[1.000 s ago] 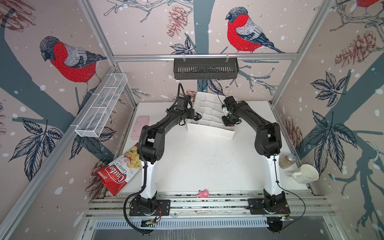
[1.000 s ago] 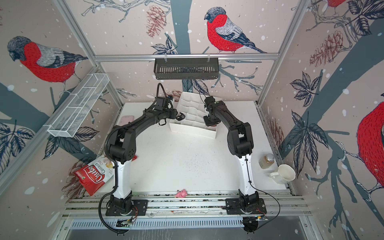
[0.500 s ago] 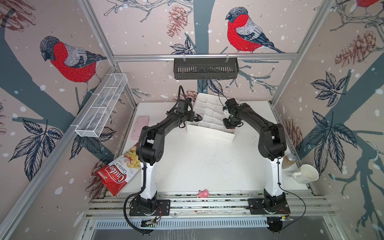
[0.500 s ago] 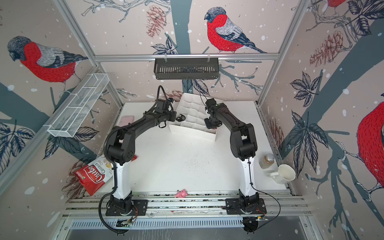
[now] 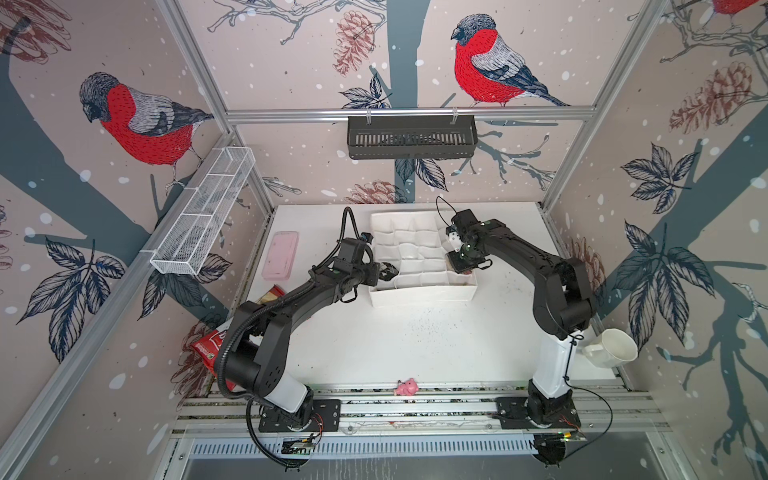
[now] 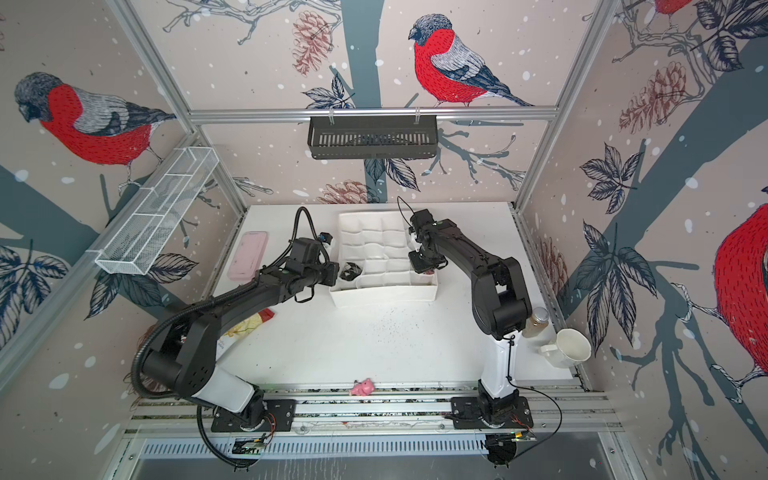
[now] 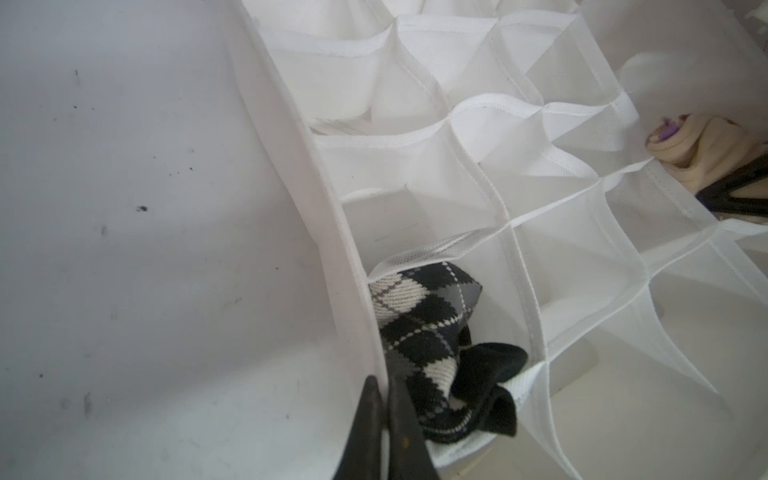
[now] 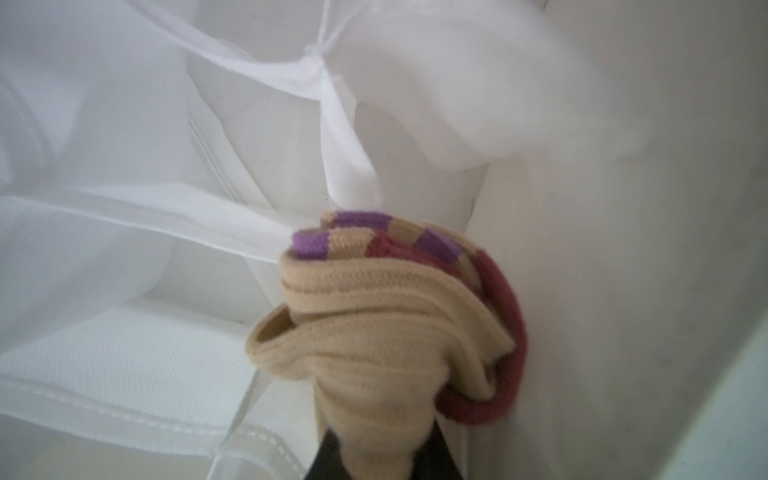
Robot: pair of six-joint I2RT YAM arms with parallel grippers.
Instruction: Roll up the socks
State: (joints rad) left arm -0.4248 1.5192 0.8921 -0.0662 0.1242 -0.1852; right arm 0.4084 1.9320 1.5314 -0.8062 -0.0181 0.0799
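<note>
Peeking into the white organizer point(image 5: 419, 294) | left gripper point(image 7: 384, 419) clenched tight at its left wall | argyle sock point(image 7: 428, 332) bunched loose in the near-left compartment, just beside it | right gripper point(image 8: 382, 444) grasping the tan sock point(image 8: 374, 332), bundled up against the near-right wall

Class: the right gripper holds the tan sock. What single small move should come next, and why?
Probably open the right gripper and let go: it is shut on the bundled tan sock, which sits down inside a compartment of the white organizer; the argyle sock lies in another compartment.
</note>
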